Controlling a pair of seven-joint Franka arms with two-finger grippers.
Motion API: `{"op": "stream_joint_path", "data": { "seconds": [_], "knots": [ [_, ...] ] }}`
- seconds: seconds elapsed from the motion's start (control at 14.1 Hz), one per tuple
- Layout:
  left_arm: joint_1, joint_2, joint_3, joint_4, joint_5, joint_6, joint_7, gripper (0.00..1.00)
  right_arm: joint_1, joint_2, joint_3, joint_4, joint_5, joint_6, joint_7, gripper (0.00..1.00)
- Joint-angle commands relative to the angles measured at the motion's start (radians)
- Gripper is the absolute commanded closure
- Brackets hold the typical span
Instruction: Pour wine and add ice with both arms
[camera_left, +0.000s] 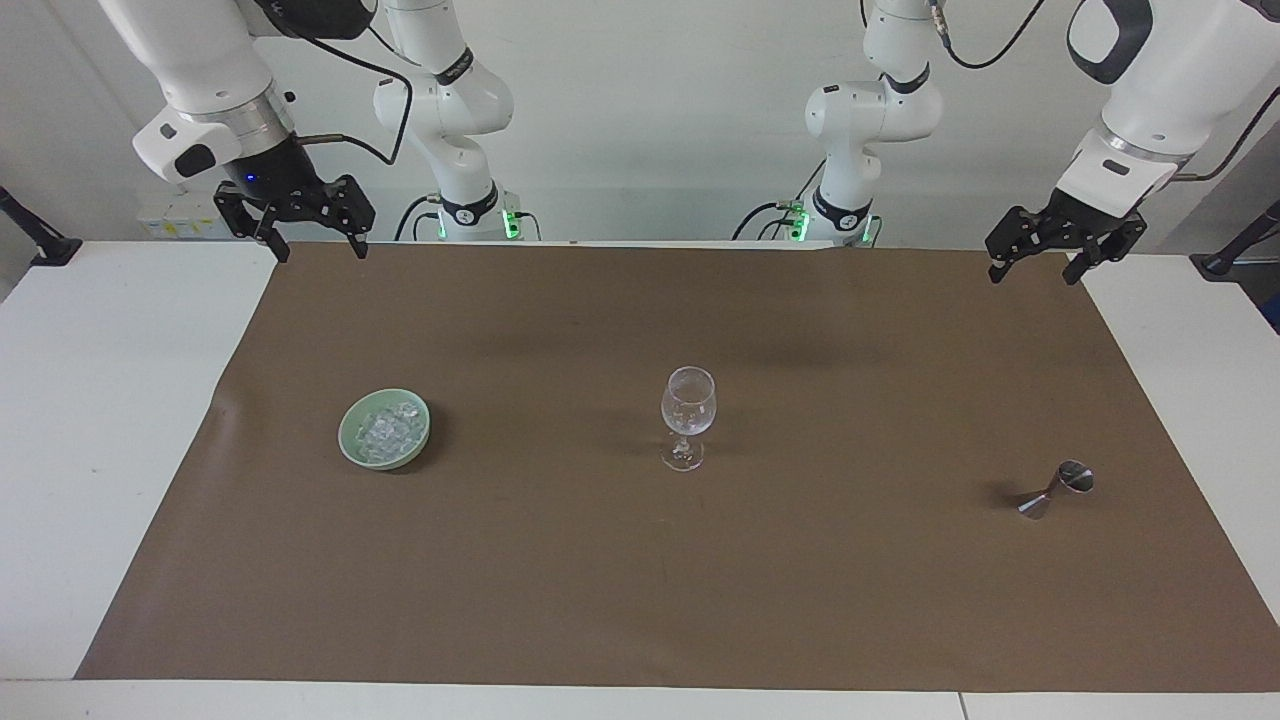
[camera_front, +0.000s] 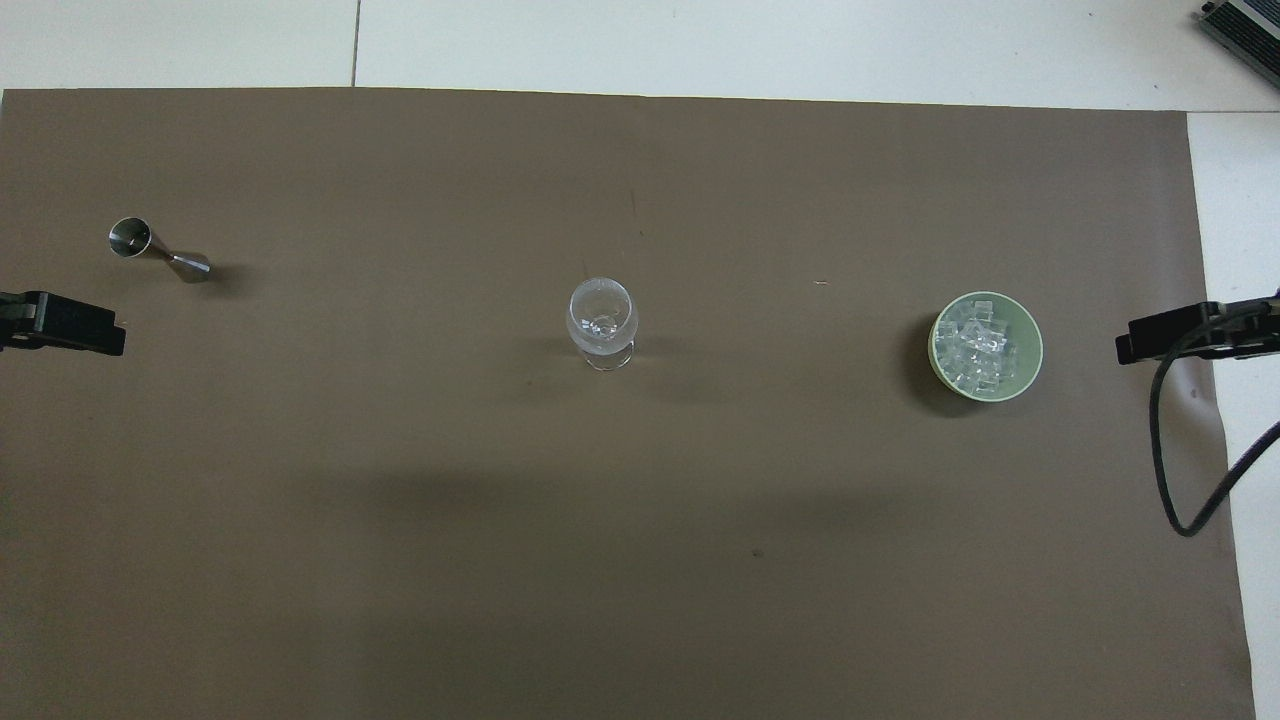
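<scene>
mid-mat (camera_left: 700, 600): upright glass (camera_left: 688, 417). toward right arm's end, ice (camera_left: 388, 428) heaped in green bowl (camera_left: 351, 440); toward left arm's end, jigger (camera_left: 1056, 489) standing upright. right gripper (camera_left: 312, 243) and left gripper (camera_left: 1035, 265) wait raised over mat edge, fingers spread, holding nothing.

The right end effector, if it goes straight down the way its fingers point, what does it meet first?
The right end effector points down at the brown mat, near its edge. No object appears under it; the green bowl probably lies aside.
</scene>
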Motion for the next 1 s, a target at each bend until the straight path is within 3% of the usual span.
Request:
{"op": "stream_joint_path", "data": {
  "seconds": [0.0, 0.43, 0.92],
  "knots": [
    [-0.008, -0.022, 0.004, -0.026, 0.018, 0.019, -0.002, 0.00, -0.006, -0.020, 0.002, -0.021, 0.003, -0.004, -0.021, 0.00],
    [0.004, -0.024, 0.016, -0.021, -0.011, 0.016, -0.006, 0.00, -0.006, -0.020, 0.002, -0.022, 0.003, -0.004, -0.021, 0.00],
    [0.131, -0.024, 0.019, -0.027, -0.220, 0.048, -0.190, 0.00, -0.006, -0.020, 0.002, -0.021, 0.003, -0.004, -0.021, 0.00]
  ]
}}
